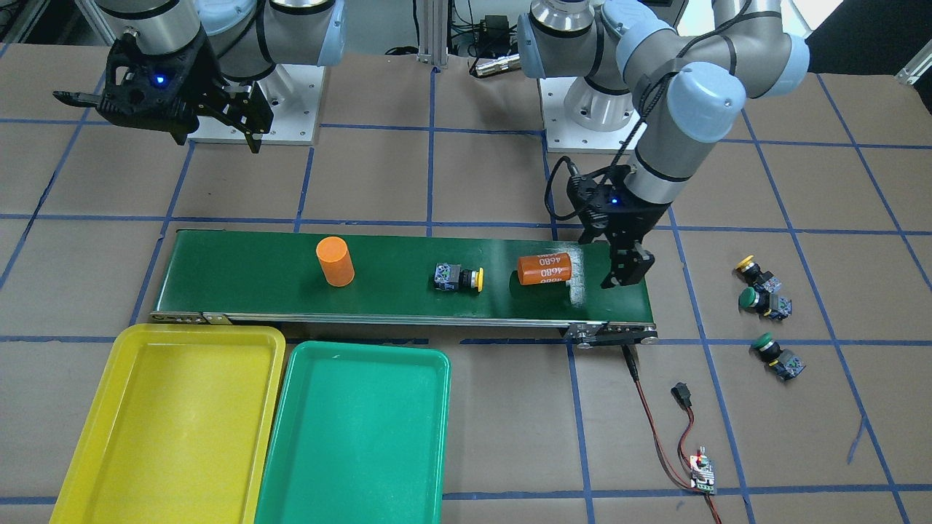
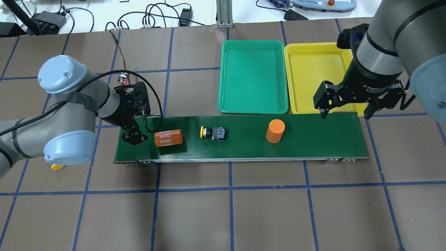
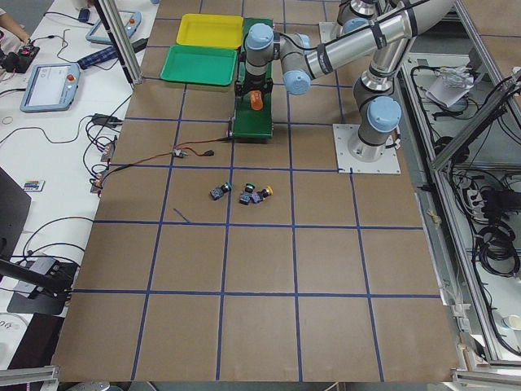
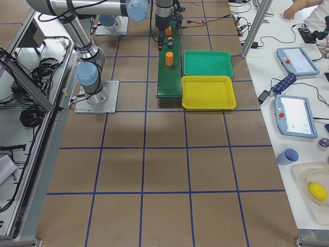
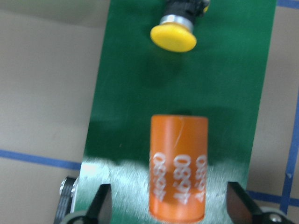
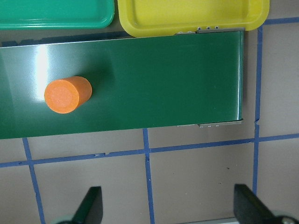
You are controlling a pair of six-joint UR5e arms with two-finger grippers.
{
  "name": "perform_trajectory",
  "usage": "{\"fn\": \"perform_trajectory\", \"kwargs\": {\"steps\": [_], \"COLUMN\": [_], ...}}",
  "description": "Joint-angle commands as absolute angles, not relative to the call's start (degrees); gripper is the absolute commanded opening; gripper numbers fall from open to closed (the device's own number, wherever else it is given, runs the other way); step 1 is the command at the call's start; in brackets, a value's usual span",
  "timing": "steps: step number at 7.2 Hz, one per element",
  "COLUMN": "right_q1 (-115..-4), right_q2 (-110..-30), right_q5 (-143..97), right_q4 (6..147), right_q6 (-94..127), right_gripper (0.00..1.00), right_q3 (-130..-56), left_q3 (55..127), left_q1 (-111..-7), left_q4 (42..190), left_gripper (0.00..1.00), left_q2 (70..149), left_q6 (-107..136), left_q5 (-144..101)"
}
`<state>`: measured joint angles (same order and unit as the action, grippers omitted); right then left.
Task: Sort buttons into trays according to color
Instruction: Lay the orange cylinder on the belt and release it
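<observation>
One yellow-capped button (image 1: 459, 279) lies on its side in the middle of the dark-green belt (image 1: 255, 280); it also shows in the overhead view (image 2: 213, 132) and the left wrist view (image 5: 174, 36). Three more buttons lie on the table past the belt's end: one yellow (image 1: 756, 273) and two green (image 1: 761, 300) (image 1: 778, 356). The yellow tray (image 1: 175, 437) and the green tray (image 1: 357, 444) are empty. My left gripper (image 1: 611, 258) (image 5: 168, 203) is open over the belt's end, empty. My right gripper (image 2: 345, 113) (image 6: 168, 205) is open and empty, high by the yellow tray (image 2: 313, 76).
An orange cylinder marked 4680 (image 1: 544, 268) lies on the belt right in front of my left gripper. A second orange cylinder (image 1: 335, 260) stands upright further along the belt. A small controller board with wires (image 1: 703, 473) lies near the belt's end.
</observation>
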<state>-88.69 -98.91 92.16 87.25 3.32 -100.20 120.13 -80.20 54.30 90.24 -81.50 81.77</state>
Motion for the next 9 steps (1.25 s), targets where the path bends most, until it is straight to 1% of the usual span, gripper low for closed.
{"fn": "perform_trajectory", "kwargs": {"steps": [1, 3, 4, 5, 7, 8, 9], "right_q1": [-88.77, -88.77, -88.77, -88.77, -88.86, -88.86, -88.86], "right_q2": [-99.40, -100.89, -100.90, -100.46, -100.63, -100.55, -100.29], "right_q5": [92.11, 91.85, 92.11, 92.11, 91.67, 91.76, 91.76], "right_q4": [87.10, 87.88, 87.98, 87.98, 87.98, 87.89, 87.89], "right_q6": [7.87, 25.04, 34.62, 40.98, 48.22, 51.38, 53.16], "right_gripper": [1.00, 1.00, 1.00, 1.00, 1.00, 1.00, 1.00], "right_q3": [-100.28, -100.28, -100.37, -100.37, -100.37, -100.37, -100.37], "left_q3": [120.06, 119.89, 119.71, 118.23, 108.16, 103.84, 101.62], "left_q1": [-67.64, -56.75, -54.60, -54.49, -54.40, -54.32, -54.32], "left_q4": [53.79, 51.79, 46.20, 43.01, 43.07, 44.81, 47.52], "left_gripper": [0.93, 0.94, 0.96, 0.96, 0.96, 0.95, 0.95], "left_q2": [89.82, 94.28, 96.74, 100.33, 108.24, 110.89, 113.96], "left_q6": [-81.39, -81.55, -83.48, -92.20, -118.78, -129.18, -141.12], "left_q5": [81.82, 75.55, 75.67, 76.11, 78.90, 84.67, 85.42]}}
